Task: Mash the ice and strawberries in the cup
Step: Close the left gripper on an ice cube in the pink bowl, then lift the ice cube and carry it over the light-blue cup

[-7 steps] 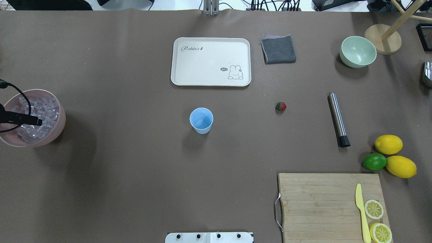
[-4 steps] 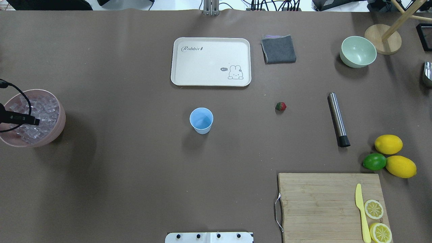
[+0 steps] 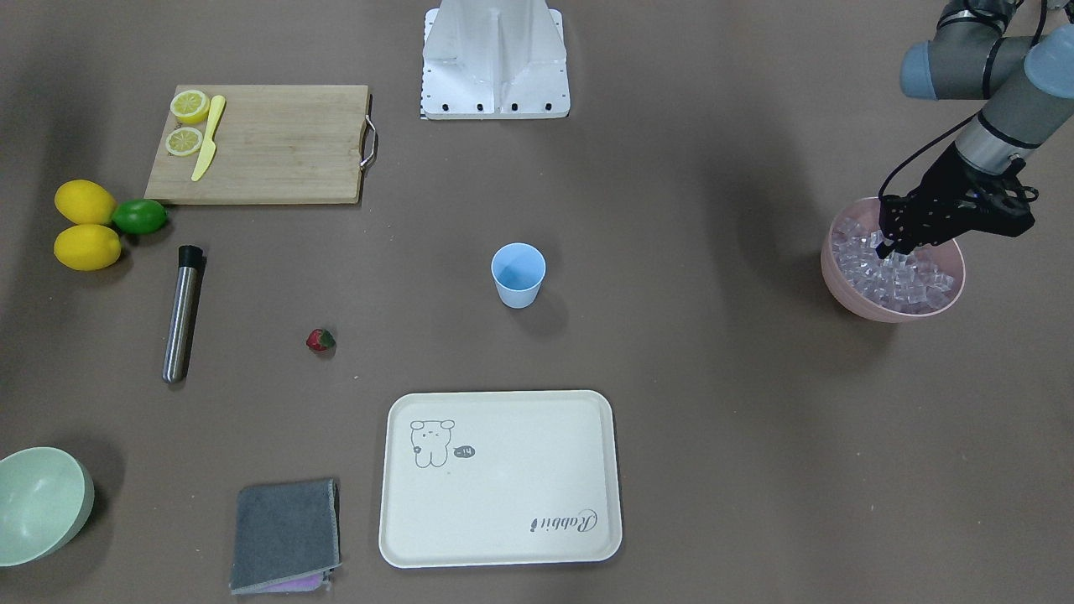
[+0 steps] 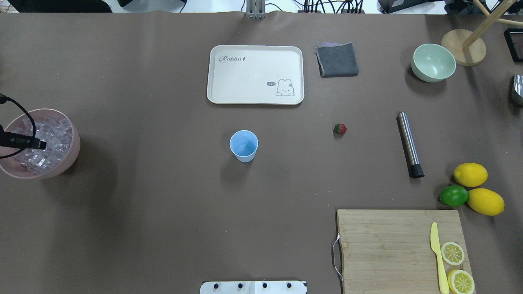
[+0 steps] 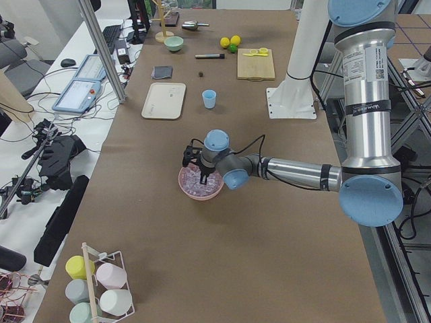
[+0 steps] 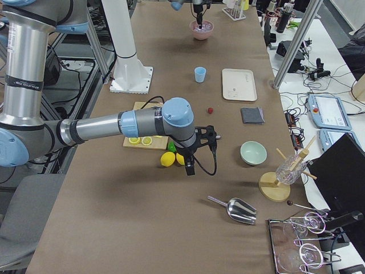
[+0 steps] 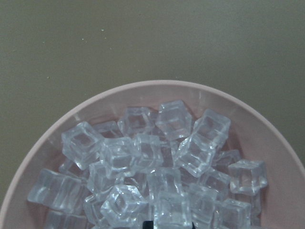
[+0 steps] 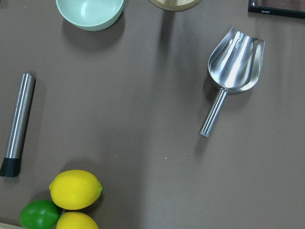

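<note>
Glassy ice cubes point(image 7: 143, 157) heaped in round pink bowl point(image 3: 847, 294) beneath left gripper point(image 3: 887, 247); jaws closed on something, likely ice. Gripper has edged rimward since earlier.

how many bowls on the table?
2. The pink bowl, full of ice, sits at the robot's left end. The pale green bowl, empty, sits on the far side, robot's right. None looks hidden.
</note>
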